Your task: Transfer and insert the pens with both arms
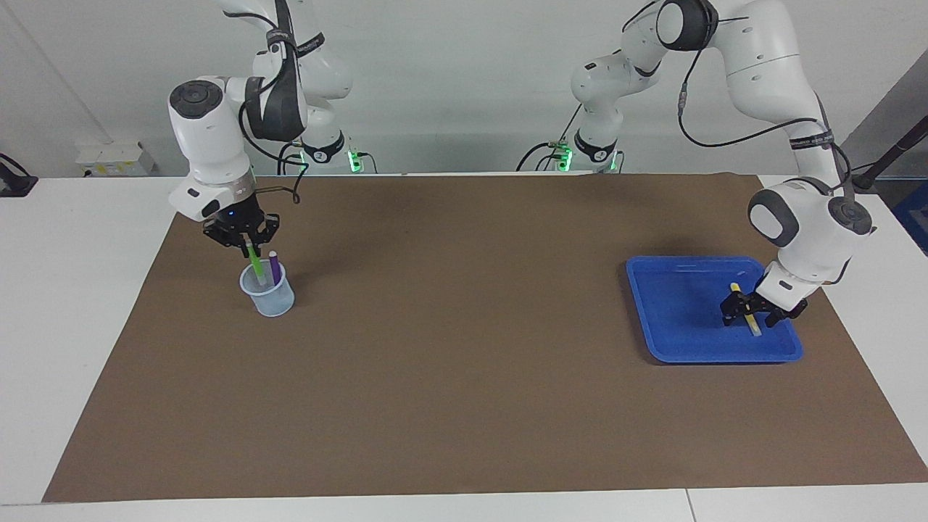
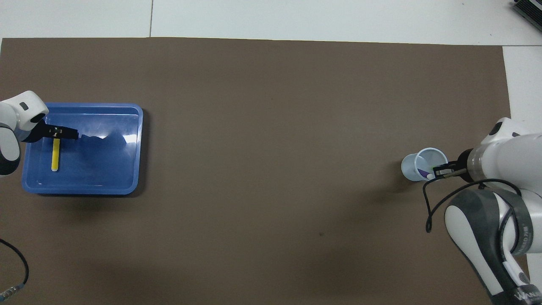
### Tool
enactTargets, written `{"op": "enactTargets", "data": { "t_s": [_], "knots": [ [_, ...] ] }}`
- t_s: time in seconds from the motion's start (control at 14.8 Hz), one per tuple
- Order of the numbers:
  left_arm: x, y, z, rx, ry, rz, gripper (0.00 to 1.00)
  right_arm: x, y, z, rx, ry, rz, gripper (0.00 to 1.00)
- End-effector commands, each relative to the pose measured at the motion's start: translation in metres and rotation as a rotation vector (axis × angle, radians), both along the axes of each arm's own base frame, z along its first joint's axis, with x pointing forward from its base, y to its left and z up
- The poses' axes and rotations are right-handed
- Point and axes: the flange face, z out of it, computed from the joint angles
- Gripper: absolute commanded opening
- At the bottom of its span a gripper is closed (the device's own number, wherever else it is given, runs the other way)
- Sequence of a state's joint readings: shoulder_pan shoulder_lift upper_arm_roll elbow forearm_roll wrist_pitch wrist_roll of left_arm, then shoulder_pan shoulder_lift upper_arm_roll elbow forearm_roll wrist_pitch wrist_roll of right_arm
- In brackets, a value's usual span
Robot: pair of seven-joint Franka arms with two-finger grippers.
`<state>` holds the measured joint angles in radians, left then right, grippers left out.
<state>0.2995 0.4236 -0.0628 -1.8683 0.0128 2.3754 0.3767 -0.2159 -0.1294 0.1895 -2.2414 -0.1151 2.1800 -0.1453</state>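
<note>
We see a large brown paper mat (image 1: 464, 362) spread flat over a white table (image 1: 72, 290); on it we find a shallow blue plastic tray (image 1: 674, 348) and, well apart, a small translucent plastic cup (image 1: 270, 297).

Bright, even light; soft shadows; glare inside the blue tray (image 2: 135, 127).

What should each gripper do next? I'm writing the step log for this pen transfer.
Probably the right gripper should let go of the green pen, whose lower end already sits in the cup beside the purple pen. The left gripper, down in the blue tray at the yellow pen, looks ready to grip it.
</note>
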Motion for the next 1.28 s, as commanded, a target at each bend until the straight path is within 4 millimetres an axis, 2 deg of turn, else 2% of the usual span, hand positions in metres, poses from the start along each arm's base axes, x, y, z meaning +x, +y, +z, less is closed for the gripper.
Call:
{"op": "enactTargets", "data": {
  "t_s": [0.0,0.07,0.13,0.27,0.4,0.47,0.74,0.94,1.21],
  "knots": [
    [-0.005,0.008,-0.005,0.011,-0.008,-0.005,0.76,0.003,-0.003,-0.008,-0.013,-0.013,-0.034,0.79],
    [-0.006,0.009,-0.005,0.011,-0.008,-0.002,0.7,0.004,-0.001,-0.007,-0.013,-0.015,-0.032,1.0],
    [-0.006,0.009,-0.005,0.011,-0.007,-0.002,0.68,0.004,0.0,-0.006,-0.014,-0.014,-0.033,1.0],
    [-0.006,0.008,-0.005,0.01,-0.002,-0.001,0.44,0.005,0.001,-0.003,-0.014,-0.011,-0.032,1.0],
    [-0.006,0.007,-0.005,0.009,0.001,-0.002,0.12,0.004,0.001,0.001,-0.017,-0.002,-0.034,1.0],
    [-0.005,0.007,-0.004,0.009,0.001,0.0,0.0,0.005,0.001,0.006,-0.019,0.006,-0.035,1.0],
    [-0.003,0.002,0.0,0.001,0.018,0.002,0.0,0.002,0.009,0.026,-0.012,0.029,-0.042,1.0],
    [0.009,-0.005,0.02,-0.028,0.049,0.078,0.0,-0.002,0.012,0.037,0.006,0.037,-0.055,1.0],
    [0.02,-0.056,0.053,-0.102,0.105,0.282,0.0,-0.011,0.026,0.056,0.054,0.052,-0.064,1.0]
  ]
}}
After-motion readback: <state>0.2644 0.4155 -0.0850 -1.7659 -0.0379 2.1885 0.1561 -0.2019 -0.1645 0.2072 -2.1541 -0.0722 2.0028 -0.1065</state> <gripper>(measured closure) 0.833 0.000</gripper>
